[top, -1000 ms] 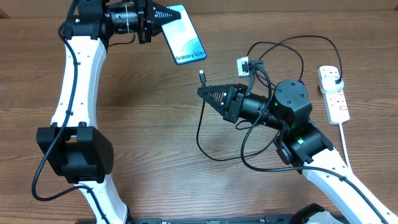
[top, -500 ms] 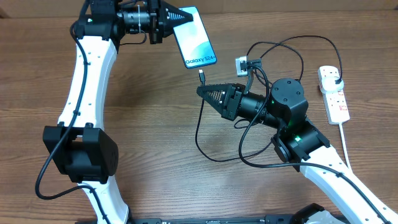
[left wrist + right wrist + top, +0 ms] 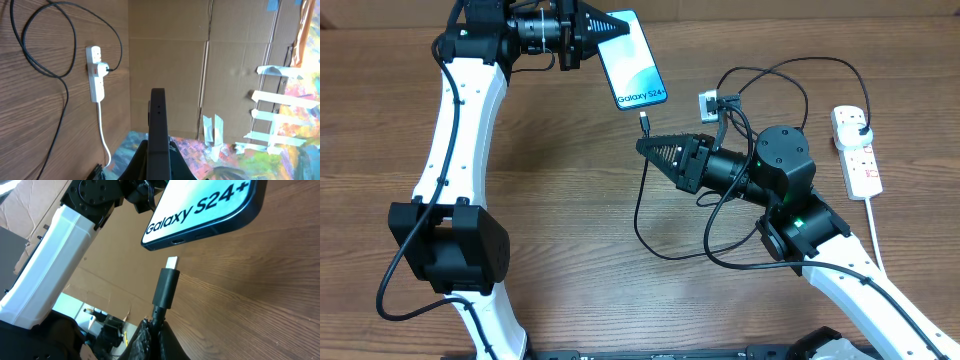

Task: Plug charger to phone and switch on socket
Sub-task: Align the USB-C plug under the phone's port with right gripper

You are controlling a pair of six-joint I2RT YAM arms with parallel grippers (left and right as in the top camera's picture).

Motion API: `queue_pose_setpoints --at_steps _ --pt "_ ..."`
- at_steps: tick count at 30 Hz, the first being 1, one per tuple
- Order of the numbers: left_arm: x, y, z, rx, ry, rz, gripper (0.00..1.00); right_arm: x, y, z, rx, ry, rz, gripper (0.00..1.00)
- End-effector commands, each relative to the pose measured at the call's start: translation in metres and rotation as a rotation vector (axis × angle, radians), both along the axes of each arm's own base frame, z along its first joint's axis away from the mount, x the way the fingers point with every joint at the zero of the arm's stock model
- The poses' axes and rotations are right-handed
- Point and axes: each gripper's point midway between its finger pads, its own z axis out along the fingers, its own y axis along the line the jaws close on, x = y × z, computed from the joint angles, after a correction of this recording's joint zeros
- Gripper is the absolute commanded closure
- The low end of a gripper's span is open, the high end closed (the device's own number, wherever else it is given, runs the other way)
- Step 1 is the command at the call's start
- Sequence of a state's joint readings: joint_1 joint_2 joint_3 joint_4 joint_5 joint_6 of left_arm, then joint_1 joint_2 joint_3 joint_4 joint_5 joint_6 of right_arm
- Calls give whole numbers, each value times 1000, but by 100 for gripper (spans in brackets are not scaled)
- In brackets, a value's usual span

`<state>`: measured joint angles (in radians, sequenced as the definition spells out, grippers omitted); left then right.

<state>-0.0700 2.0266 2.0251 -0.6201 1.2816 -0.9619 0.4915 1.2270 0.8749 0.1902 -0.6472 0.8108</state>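
Tabletop (image 3: 570,200) of brown wood, wide and mostly bare. Across it, two white-and-black arms: left arm (image 3: 455,130) reaching up the left side to the far edge, right arm (image 3: 860,290) coming in from the lower right corner.

Along the right edge, white socket (image 3: 857,150) with red markings, lying flat, its white cord (image 3: 873,225) trailing toward the near side. Plug (image 3: 860,128) seated near its far end.

At top centre, phone (image 3: 638,65), light-blue screen reading "Galaxy S24+", set at a slant. Pinched at its upper end by left gripper (image 3: 610,22), jaws closed on it. Edge-on and upright in the left wrist view.

Black charger (image 3: 640,205) looping loosely over the middle of the table, from the plug past a small white block (image 3: 710,103) and down in one long bend.

Right gripper (image 3: 645,147) clamped tight on the charger just behind its connector tip (image 3: 167,287). Tip aimed at the phone's lower edge, close to the port there. Narrow gap between the two, not inserted.
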Motion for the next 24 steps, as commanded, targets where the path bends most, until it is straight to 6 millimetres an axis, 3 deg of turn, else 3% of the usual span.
queue_pose_setpoints --at_steps 1,24 --pt "-12 2 27 -10 -93 -17 96 -1 2 1 -1 -10 6 96" --pt "-21 0 31 -36 -114 -70 96 0 1 -2 -15 -10 3 96"
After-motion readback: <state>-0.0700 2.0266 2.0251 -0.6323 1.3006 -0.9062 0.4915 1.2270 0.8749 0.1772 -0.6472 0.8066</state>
